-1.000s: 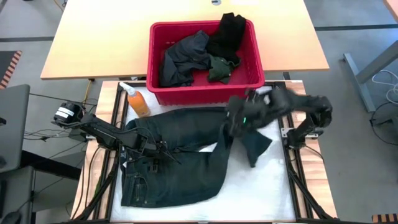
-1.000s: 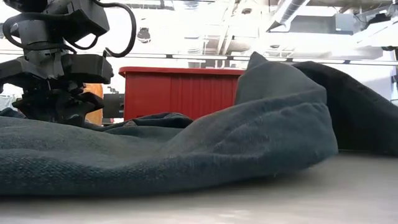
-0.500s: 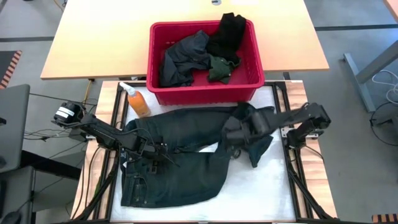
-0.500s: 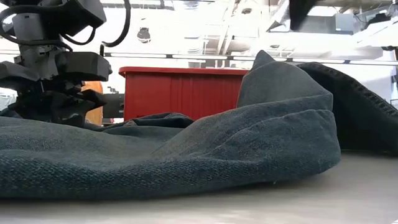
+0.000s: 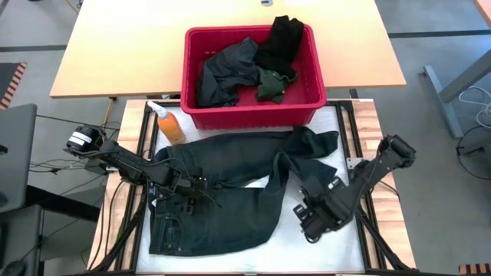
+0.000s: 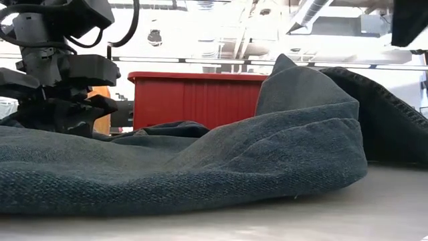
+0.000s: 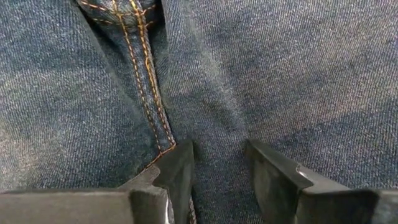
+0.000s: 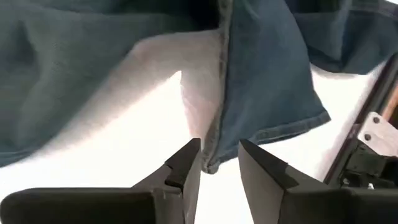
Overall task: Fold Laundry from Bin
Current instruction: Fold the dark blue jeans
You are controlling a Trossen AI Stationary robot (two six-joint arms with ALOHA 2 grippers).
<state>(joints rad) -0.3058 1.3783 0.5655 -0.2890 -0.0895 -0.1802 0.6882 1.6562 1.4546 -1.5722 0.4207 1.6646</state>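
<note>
1. The dark navy jeans lie spread on the white worktop, just in front of the red bin, with one leg folded back toward the bin.
2. The left gripper presses down on the jeans near the waistband; its fingers stand partly apart with denim and a stitched seam between them, though I cannot tell whether they pinch the cloth.
3. The right gripper hangs over bare worktop just beside the jeans' hem, its fingers apart and holding nothing.
4. In the bin lie a grey-blue garment, a black piece draped on the far rim, and a dark green shirt.
5. An orange bottle stands just beside the bin's left corner.
</note>
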